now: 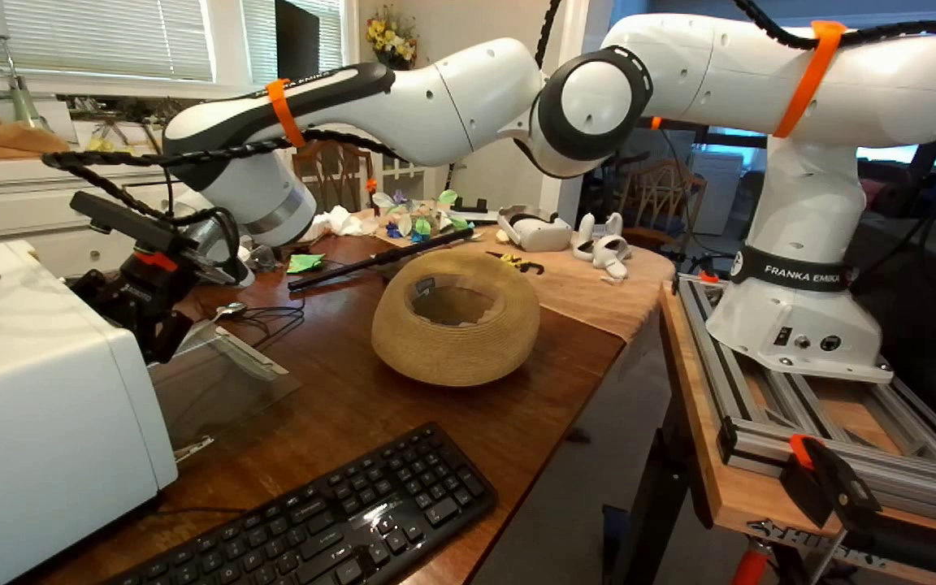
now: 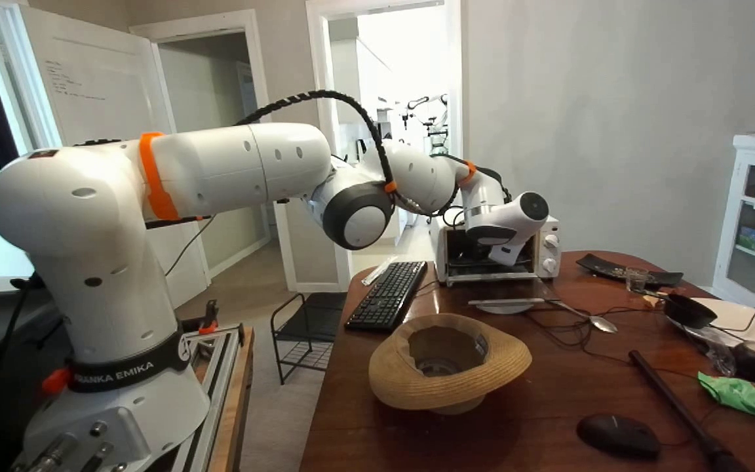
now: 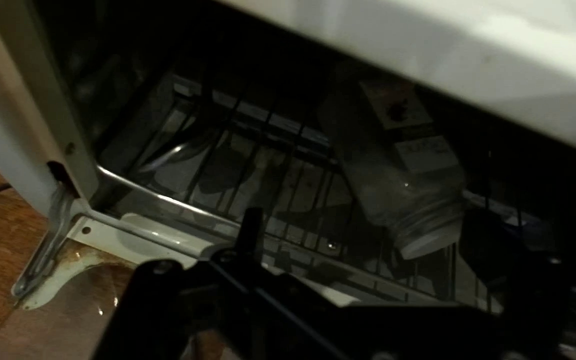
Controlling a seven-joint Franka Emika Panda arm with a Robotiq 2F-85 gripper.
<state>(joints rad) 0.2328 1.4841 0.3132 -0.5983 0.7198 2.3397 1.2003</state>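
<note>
One black gripper (image 3: 368, 240), spread wide, translucent threaded jar (image 3: 393, 185) nearby, slim wire rack (image 3: 173, 201)

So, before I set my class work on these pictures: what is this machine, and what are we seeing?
The machine is a white jointed robot arm standing beside a brown wooden table. Two pictures look on from outside; the dark one looks out from its wrist. On the table are a white boxy toaster oven, an upturned tan woven hat, a black keyboard and other items. The arm's black fingers stand apart at the oven's open front and seem to hold nothing. Beyond them, inside, is a see-through bottle with pale labels.
</note>
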